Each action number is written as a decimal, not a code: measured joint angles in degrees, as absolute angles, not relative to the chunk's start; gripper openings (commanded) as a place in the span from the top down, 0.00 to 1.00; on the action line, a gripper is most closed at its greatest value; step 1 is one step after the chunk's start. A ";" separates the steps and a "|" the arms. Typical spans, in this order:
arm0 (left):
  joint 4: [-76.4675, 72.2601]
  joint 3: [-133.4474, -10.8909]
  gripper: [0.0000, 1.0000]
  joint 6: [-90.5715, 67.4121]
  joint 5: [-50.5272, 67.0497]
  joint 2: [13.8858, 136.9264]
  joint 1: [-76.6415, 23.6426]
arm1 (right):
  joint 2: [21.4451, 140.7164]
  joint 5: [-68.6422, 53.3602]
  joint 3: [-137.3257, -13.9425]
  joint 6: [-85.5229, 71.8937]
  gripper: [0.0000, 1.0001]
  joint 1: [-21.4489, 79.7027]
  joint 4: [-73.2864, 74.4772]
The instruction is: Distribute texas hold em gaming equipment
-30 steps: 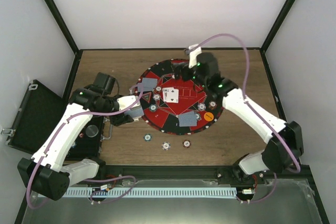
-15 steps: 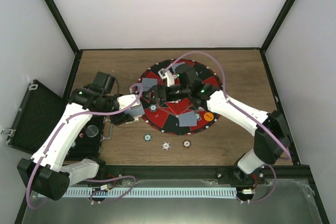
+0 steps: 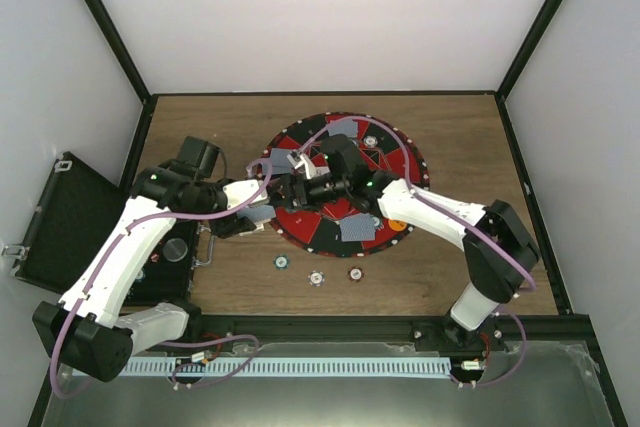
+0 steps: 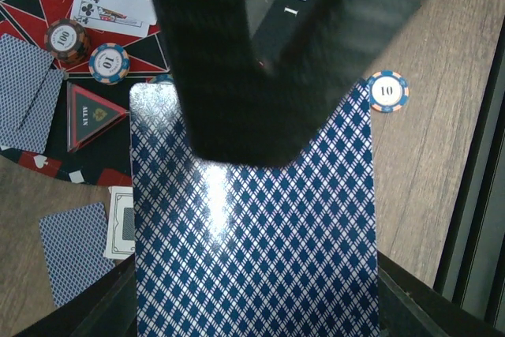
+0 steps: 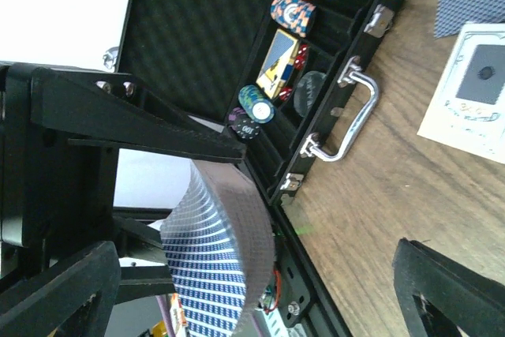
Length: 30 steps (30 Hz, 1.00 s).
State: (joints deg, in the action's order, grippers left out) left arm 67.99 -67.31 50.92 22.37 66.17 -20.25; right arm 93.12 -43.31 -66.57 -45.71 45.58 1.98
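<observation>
Overhead, the left gripper (image 3: pixel 252 215) sits at the left rim of the round mat (image 3: pixel 400 162), pinching a pack of playing cards (image 3: pixel 262 210). The right gripper (image 3: pixel 285 185) reaches across the mat to just beside it. Other cards lie face-down on the mat, three poker chips (image 3: pixel 316 278) lie loose on the table (image 3: pixel 450 267), and the open case (image 3: pixel 60 227) lies at far left.

Left wrist view: the pack (image 4: pixel 252 258) spans the gap between its own fingers, which are pressed onto its long edges. A dark, blurred finger (image 4: pixel 229 76) of the right gripper overlaps the far end. The backs are glossy and show glare.

Right wrist view: the right gripper (image 5: pixel 252 297) has its jaws spread wide, clear of the card (image 5: pixel 225 242) that bows between them.

Assessment: the cards are thin, light, springy and slick. The bow shows they flex readily. Hold is best taken on the free short end of the top card only, with a light pinch. Too deep a bite would likely drag several cards or crease one.
</observation>
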 measured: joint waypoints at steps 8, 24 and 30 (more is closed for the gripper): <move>67.77 -67.31 0.94 50.92 22.37 66.22 -20.25 | 95.77 -46.41 -66.32 -50.30 0.10 47.68 -4.86; 67.79 -67.31 0.95 50.92 22.31 66.22 -20.25 | 101.16 -48.58 -66.32 -51.83 0.27 48.36 -7.22; 67.75 -67.31 0.95 50.92 22.28 66.26 -20.25 | 101.34 -49.78 -66.22 -51.70 0.31 47.03 -7.57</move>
